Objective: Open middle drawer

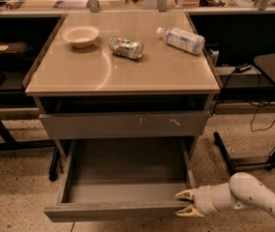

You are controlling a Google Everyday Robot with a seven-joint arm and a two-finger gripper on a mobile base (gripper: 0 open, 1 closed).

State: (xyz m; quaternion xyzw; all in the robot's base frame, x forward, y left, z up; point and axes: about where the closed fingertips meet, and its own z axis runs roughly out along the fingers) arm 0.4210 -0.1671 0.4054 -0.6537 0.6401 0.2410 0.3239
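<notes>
Since the tool [183, 203] sits lower right at the front corner of the middle drawer [113, 211], grip impossible to tell, your pulling further could twist or derail it.

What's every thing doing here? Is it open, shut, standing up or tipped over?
Wide grey metal middle drawer: pulled out, open.
Grey scratched drawer front above it: shut.
Pale round bowl: upright.
Crushed metal can: on its side.
Clear plastic bottle: on its side, capped.
Robot's pale tool: at the open drawer's front right corner.
</notes>
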